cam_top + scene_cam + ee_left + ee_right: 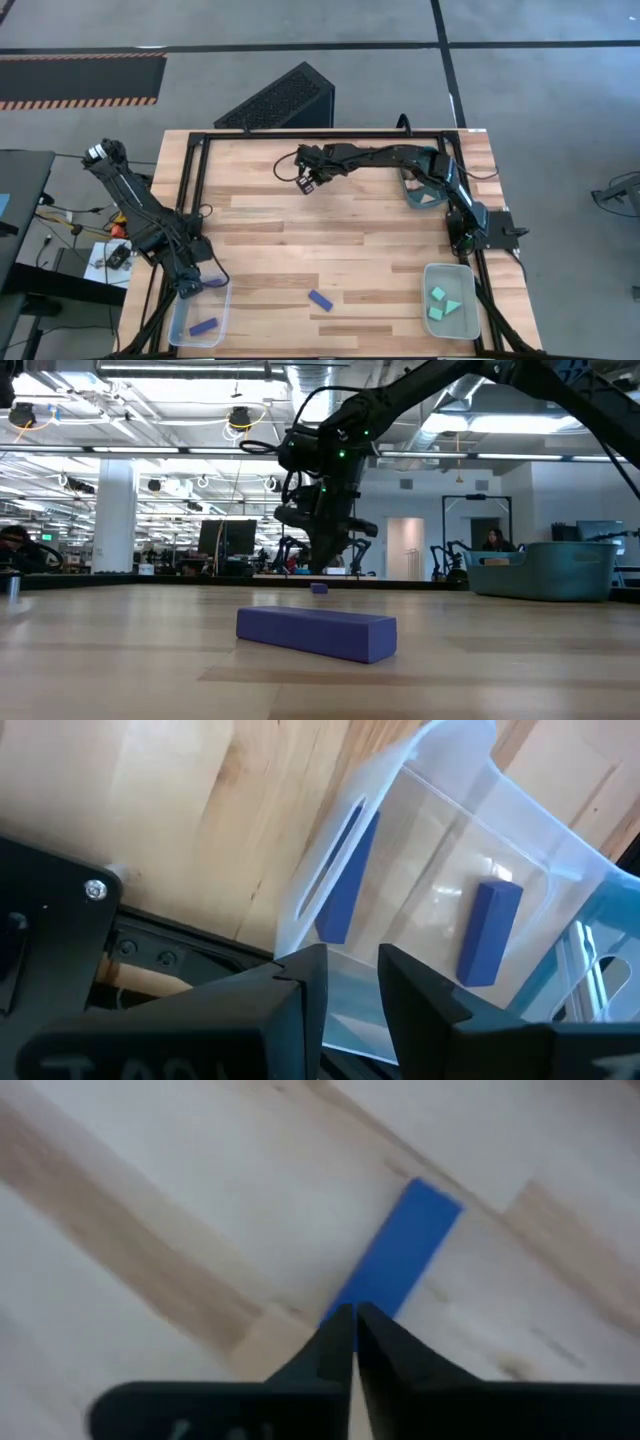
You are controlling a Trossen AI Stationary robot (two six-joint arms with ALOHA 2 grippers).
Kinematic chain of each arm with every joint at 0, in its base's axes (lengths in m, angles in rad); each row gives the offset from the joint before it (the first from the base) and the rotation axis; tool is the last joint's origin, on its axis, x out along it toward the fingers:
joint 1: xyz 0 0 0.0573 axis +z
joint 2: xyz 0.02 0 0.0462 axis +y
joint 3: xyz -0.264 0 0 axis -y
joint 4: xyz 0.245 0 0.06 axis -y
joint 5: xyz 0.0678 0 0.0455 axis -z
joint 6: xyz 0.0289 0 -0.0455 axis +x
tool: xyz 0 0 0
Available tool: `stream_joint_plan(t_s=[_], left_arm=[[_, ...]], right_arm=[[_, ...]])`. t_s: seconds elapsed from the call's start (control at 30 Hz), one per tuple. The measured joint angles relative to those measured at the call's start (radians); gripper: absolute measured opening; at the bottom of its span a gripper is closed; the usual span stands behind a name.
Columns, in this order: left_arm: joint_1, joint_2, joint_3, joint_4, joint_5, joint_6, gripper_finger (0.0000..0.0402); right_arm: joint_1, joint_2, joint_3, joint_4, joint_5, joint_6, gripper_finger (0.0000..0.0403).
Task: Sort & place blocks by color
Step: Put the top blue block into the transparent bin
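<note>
Where both arms work, table: pale wood planks in a dark frame.
Bin: dark teal, at the far right edge of the table, partly under the right arm.
Right arm: stretched from its base on the right across the far side to the middle.
Right gripper: fingertips pressed together with nothing between them, hanging just over the near end of a blue bar.
Left gripper: fingers a narrow gap apart, holding nothing, poised above the left tray.
Left tray: clear plastic, at the near left corner; two dark blue bars lie in it, well apart.
Right tray: grey plastic, at the near right corner; teal blocks lie in it.
Loose blue bar: flat on the table, between the two trays, near the front edge.
Far blue bar: flat on the wood under the right gripper, untouched as far as the low view shows.
</note>
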Motion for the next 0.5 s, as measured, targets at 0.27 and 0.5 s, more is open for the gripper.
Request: stream_joint_plan(t_s=[0.27,0.5], left_arm=[[0.002,0.0,0.0,0.0,-0.018,0.002,0.0075],[0.002,0.0,0.0,0.001,-0.033,0.0,0.0075]], right_arm=[[-0.024,0.0,0.0,-0.002,-0.023,-0.029,0.0016],[-0.026,0.014,-0.001,0.007,-0.066,-0.024,0.0005]])
